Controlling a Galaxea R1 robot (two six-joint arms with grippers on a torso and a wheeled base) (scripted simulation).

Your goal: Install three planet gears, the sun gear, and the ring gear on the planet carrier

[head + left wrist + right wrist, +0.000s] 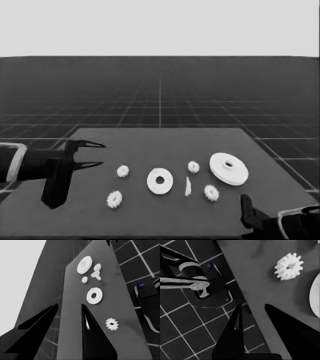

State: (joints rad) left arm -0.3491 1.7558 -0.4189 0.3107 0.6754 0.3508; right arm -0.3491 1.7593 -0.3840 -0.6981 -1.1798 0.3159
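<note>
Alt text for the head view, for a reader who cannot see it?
Seven white parts lie apart on a dark table: the smaller round part mid-table, the larger round part to its right, four gears and a thin white piece around them. The left claw waits open at the left end; nothing is assembled.

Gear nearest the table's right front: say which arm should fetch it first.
Probably right. The right gripper waits at the table's right front corner, close to that gear. The left gripper hovers open at the far left end, beyond the smaller round part.
</note>
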